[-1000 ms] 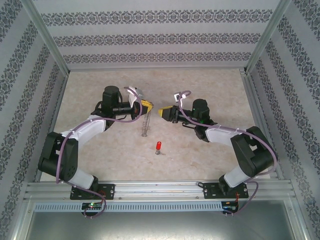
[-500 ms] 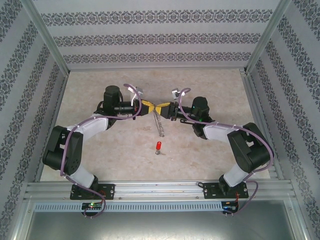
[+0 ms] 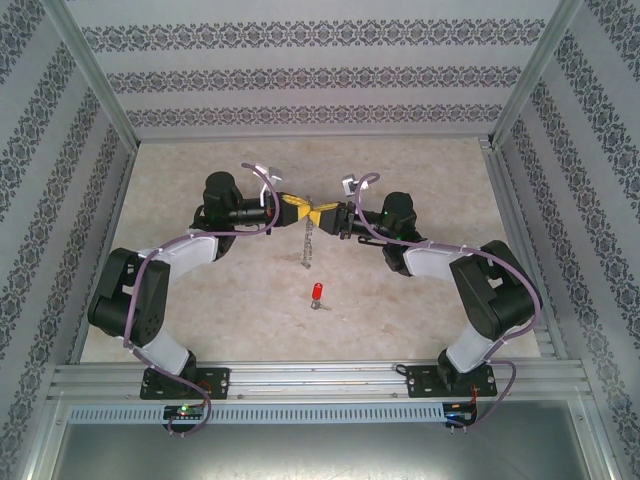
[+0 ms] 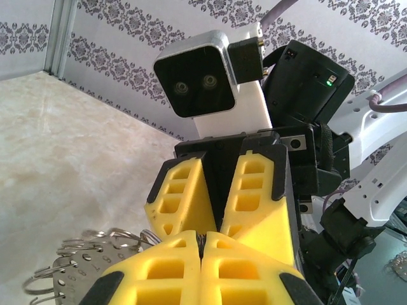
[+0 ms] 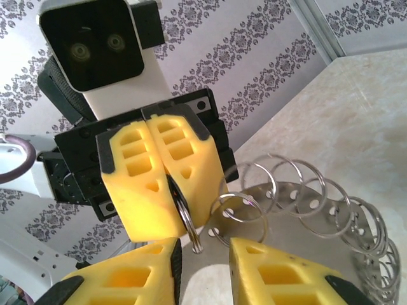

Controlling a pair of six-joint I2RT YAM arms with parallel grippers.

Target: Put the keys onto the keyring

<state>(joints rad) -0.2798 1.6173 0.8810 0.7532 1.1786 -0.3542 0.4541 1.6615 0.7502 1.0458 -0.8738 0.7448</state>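
Mid-frame, the left fingers clench the dangling keyring while the right fingers stand parted about one loop, seemingly a regrasp; next they must pinch it, the red key waiting on the counter below.

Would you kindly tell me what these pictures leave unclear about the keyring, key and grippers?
- Top view: the key is too small to show its metal end's shape.
- Left wrist view: the keyring is cut off by the bottom edge and covered by the left gripper.
- Right wrist view: whether the right gripper touches a ring is cut off below.
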